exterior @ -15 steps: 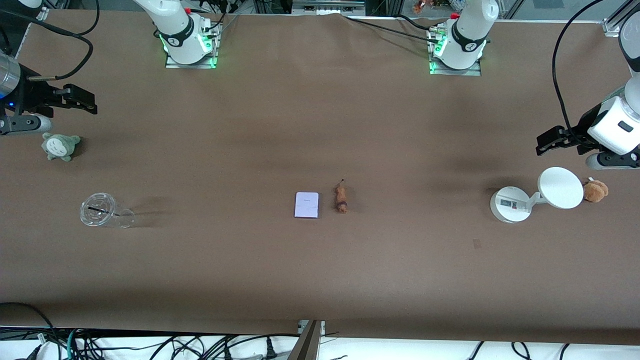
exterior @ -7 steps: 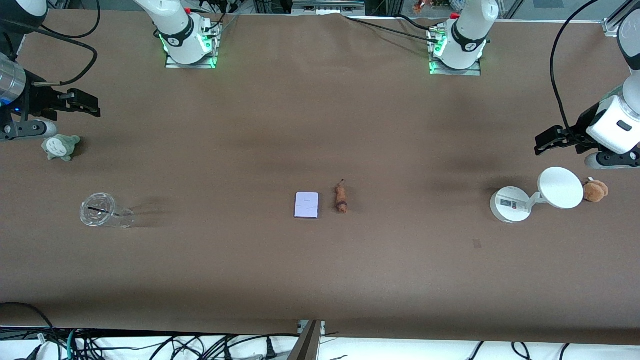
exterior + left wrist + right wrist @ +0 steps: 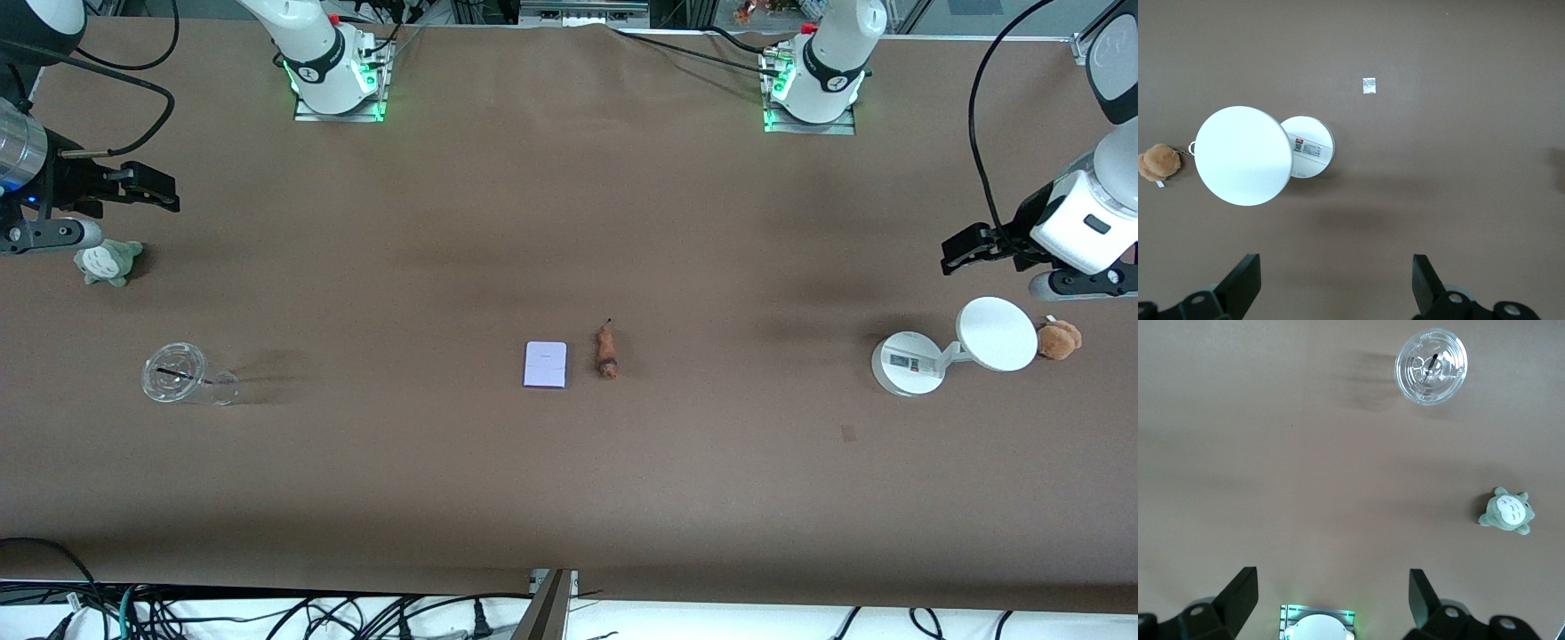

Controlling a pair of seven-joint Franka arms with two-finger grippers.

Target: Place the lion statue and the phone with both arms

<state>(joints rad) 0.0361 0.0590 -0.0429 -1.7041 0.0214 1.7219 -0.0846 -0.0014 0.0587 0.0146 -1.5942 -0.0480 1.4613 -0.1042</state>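
The brown table carries the phone just beside the lion statue, mid-table.

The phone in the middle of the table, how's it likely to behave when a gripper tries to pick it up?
The phone lies flat on the table, so fingers probably get little edge to catch. It looks smooth and rigid, so it may slide rather than bend. Being flat, it is unlikely to roll or tip.

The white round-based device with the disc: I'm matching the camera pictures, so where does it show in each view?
Front view: the white round-based device stands beside the brown plush toy, at the left arm's end of the table.
Left wrist view: device in the middle, plush at the edge.
Right wrist view: not in it.
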